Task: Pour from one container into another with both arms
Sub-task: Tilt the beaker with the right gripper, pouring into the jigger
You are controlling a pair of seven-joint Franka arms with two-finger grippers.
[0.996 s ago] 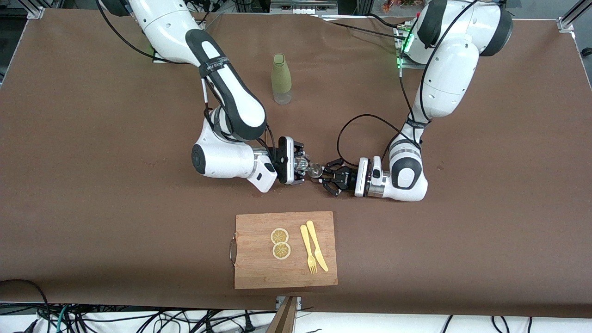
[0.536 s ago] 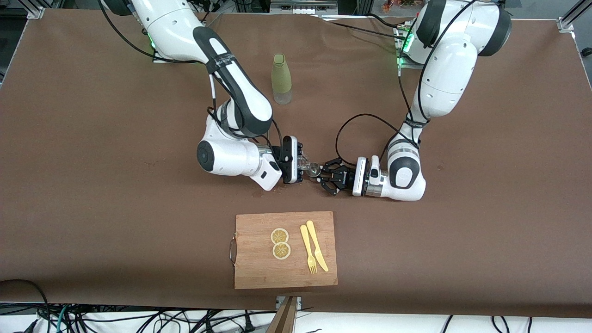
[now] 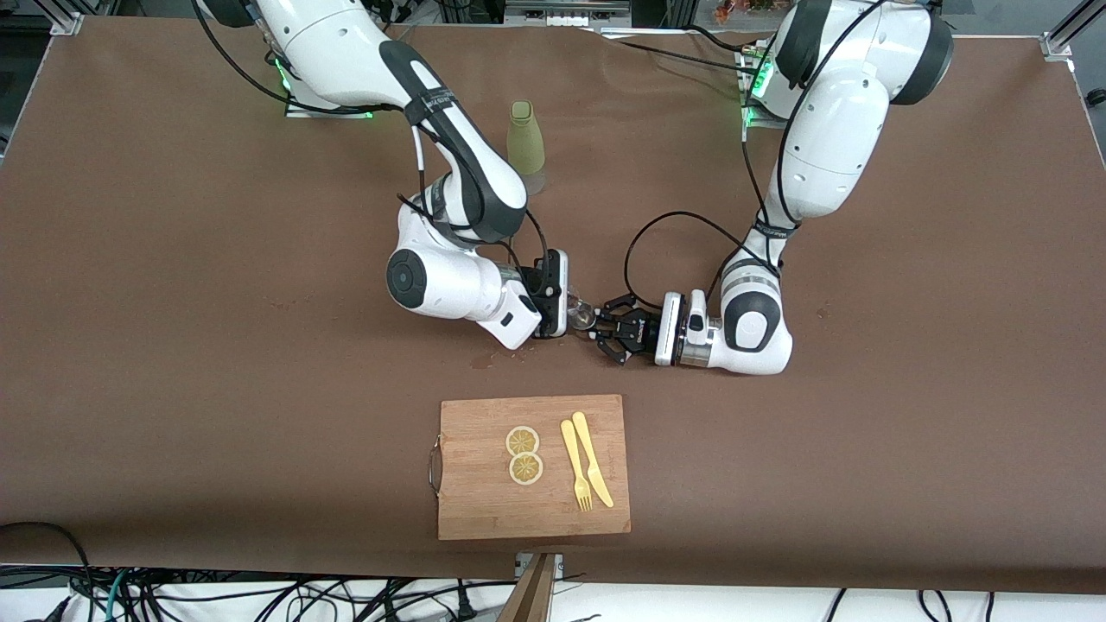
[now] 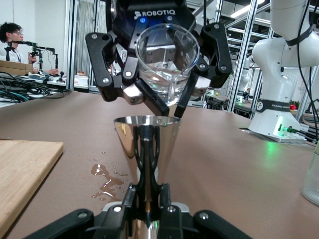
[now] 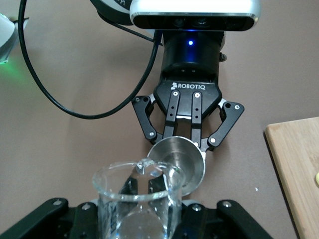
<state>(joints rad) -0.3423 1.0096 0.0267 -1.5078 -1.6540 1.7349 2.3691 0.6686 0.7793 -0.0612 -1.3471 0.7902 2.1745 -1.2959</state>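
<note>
Tilt on the glass [image 4: 167, 62] has grown vs a sec ago: we see the R arm's wrist rolled further over, R gripper [image 3: 566, 307] now closer to the L gripper [image 3: 605, 328], both above mid tabletop, btwn the board [image 3: 484, 510] and the bottle [image 3: 525, 138]. R fingers [image 4: 102, 64] clamp the clear glass, tipped, lip over the steel cup [image 5: 177, 162]. L fingers [image 5: 172, 114] clamp that cup by its lower part, mouth up, roughly upright. Water sits low in the glass near the lip; we can't tell if a stream is running. So we judge pour is at or just past start, not done. Small puddle [image 4: 107, 179] on the tabletop beside the cup: some spill, alignment worth watching. Board w/ lemon slices [image 3: 524, 455], fork [image 3: 575, 466], knife [image 3: 592, 458] lies near the front edge, untouched.
</note>
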